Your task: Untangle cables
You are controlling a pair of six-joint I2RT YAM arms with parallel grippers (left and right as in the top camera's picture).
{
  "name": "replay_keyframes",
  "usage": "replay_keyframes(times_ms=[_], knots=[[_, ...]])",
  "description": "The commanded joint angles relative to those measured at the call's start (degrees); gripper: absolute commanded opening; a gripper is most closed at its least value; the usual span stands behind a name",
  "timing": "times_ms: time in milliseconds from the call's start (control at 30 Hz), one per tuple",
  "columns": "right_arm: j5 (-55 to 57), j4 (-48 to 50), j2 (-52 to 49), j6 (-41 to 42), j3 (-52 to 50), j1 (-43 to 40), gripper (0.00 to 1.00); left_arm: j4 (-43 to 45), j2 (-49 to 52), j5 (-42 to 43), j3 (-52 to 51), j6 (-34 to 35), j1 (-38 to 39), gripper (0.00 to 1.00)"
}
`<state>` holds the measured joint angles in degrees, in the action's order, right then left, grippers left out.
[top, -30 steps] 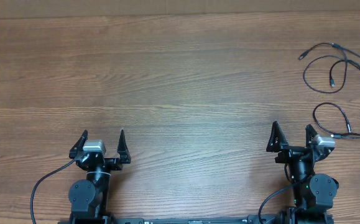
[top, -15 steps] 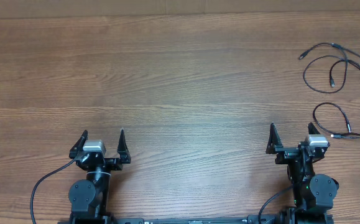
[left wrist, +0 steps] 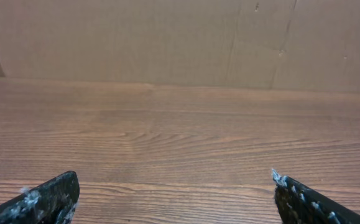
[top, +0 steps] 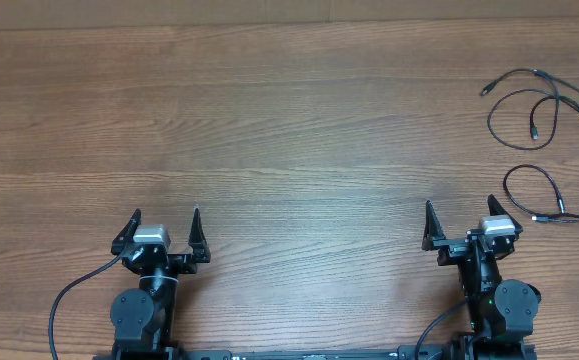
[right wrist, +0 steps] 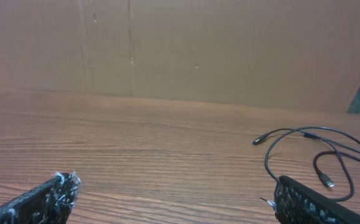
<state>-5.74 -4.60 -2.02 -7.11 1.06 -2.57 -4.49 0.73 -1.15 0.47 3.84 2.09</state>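
Looking down on a wood-grain table [top: 289, 120], with a brown cardboard backdrop [left wrist: 167, 37] behind the far edge in both wrist views.

Two arms parked at the near edge: left arm [top: 144, 312] at lower left, right arm [top: 501, 305] at lower right, well apart. Thick black harness lead [top: 67, 297] curling off the left base, another [top: 434, 330] off the right base.

Left gripper [top: 166, 213]: jaws spread wide, nothing between them, bare wood ahead. Same from the left wrist, with scuffed black fingertips [left wrist: 49, 196] at the frame corners and an empty gap.

Right gripper [top: 459, 204]: jaws also spread wide, holding nothing. Grey camera box [top: 499, 227] just behind its outer finger.

Cables at the far right edge of the table, untouched by either gripper. Upper cable [top: 534, 100] in loose overlapping loops near the right rear, running off frame. Lower cable [top: 527, 170] in a single loop just beside the right gripper's outer finger, tail also running off the right edge. Strip of bare wood between the two within the overhead frame.

Small plug ends visible: one [top: 486, 90] at the upper cable's left tip, one [top: 534, 131] inside its loop. The lower cable's end does not touch the camera box.
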Motion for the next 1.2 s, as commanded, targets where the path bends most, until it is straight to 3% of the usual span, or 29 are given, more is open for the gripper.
replay_keyframes(times_ms=[0,1167], knots=[[0.2,0.15,0.7,1.31,-0.61,0.31,1.0,0.04,-0.48,-0.33,-0.17,-1.07,-0.61,1.0],[0.33,0.2,0.68,2.6,-0.61,0.26,1.0,0.07,-0.48,-0.33,-0.17,-1.07,-0.61,0.99]])
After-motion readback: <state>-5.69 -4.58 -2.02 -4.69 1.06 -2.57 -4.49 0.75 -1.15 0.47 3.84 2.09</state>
